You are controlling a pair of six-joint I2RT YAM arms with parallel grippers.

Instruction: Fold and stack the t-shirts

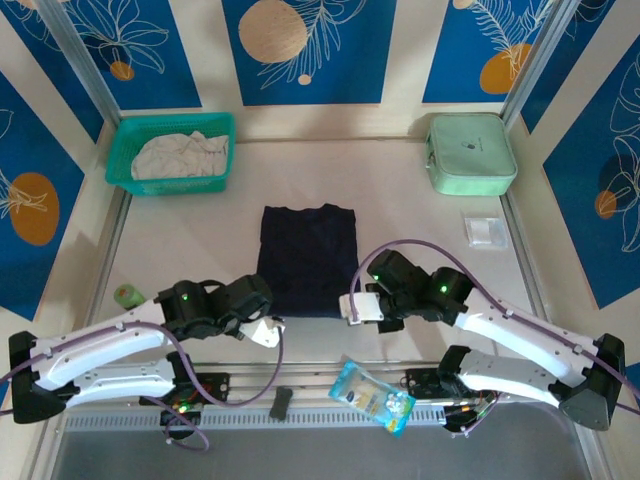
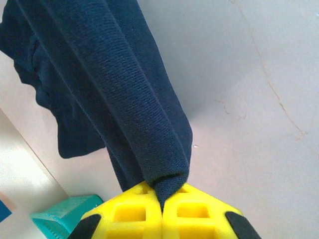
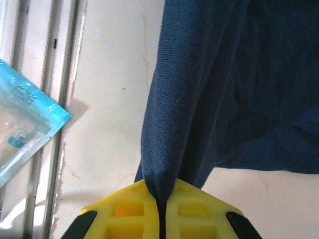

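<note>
A dark navy t-shirt (image 1: 307, 258) lies folded into a rectangle at the middle of the table (image 1: 420, 240), its near edge running between the two arms. The left gripper (image 2: 160, 193) is clamped tight on the shirt's near-left corner, a ridge of cloth pinched between its yellow fingers (image 2: 129, 214). The right gripper (image 3: 160, 194) is closed the same way on the near-right corner. A pale off-white t-shirt (image 1: 180, 155) sits bunched in the teal basket (image 1: 118, 162) at far left.
</note>
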